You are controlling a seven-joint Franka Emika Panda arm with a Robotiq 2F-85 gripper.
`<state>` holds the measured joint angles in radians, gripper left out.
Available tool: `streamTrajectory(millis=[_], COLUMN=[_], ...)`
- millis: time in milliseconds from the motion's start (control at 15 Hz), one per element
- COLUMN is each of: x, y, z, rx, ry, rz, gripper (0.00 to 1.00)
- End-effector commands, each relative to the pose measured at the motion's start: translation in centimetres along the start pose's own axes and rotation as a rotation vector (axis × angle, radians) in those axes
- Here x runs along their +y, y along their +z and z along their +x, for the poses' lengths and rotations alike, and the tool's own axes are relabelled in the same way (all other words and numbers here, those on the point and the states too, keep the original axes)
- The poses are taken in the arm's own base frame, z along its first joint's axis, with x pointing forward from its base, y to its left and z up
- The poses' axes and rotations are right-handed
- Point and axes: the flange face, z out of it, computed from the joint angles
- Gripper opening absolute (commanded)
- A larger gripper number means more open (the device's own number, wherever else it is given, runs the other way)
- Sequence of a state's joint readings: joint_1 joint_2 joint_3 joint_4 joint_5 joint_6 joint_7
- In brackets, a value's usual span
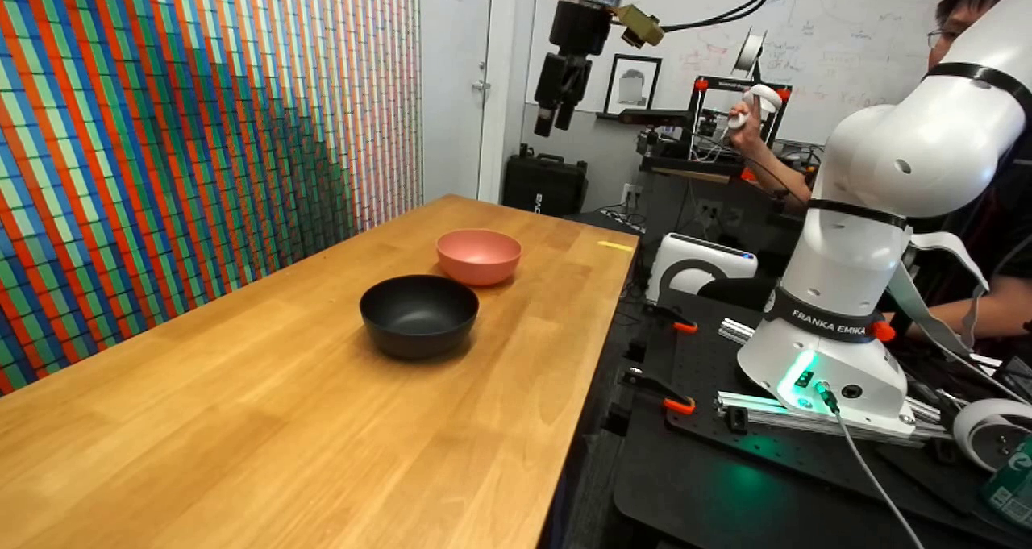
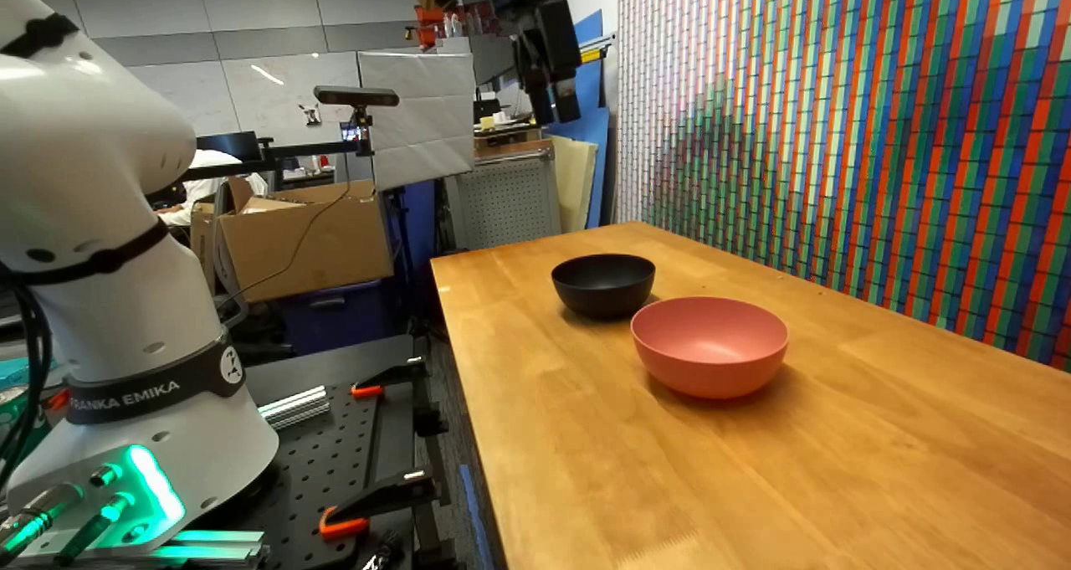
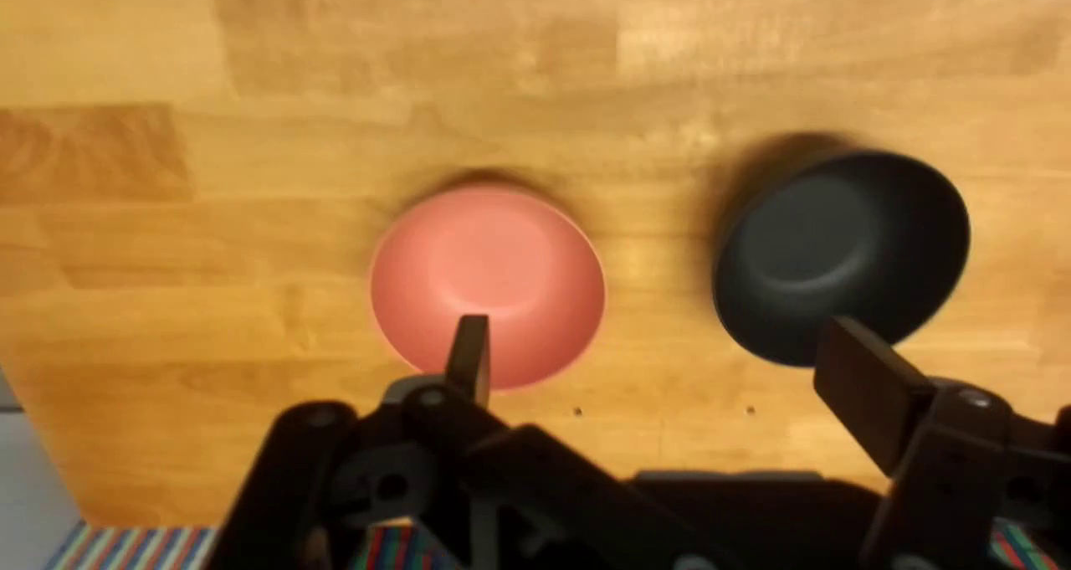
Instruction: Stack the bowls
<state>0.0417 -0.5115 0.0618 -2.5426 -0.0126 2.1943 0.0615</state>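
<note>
The black bowl and the salmon-pink bowl stand upright on the wooden table, side by side. In an exterior view the black bowl sits behind the pink bowl. In the wrist view the pink bowl is at the left and the black bowl at the right, with a gap of bare wood between them. Both look empty. My gripper is wide open and holds nothing. In both exterior views the gripper hangs high above the table, well clear of the bowls.
The wooden table carries both bowls. A colourful patterned wall runs along its long side. The robot base stands on a black mounting plate beside the table. Yellow tape lies near a table corner. A person's hand holds a white controller.
</note>
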Motion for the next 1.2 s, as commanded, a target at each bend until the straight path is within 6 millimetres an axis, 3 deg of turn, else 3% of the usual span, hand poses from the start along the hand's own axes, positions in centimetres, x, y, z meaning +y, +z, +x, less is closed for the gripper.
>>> streamTrajectory(millis=[0,267,467,800,1133], x=[-6.3,-13.0,-16.0,-15.1,-13.2], y=[1.2,6.5,11.1,17.2,20.2], z=[3.8,4.0,3.4,4.7,7.2], rx=[0.120,0.131,0.097,0.062,0.079], ry=[-0.033,-0.075,-0.097,-0.144,-0.173], rz=[0.054,0.100,0.097,-0.008,-0.103], gripper=[1.00,1.00,1.00,1.00,1.00])
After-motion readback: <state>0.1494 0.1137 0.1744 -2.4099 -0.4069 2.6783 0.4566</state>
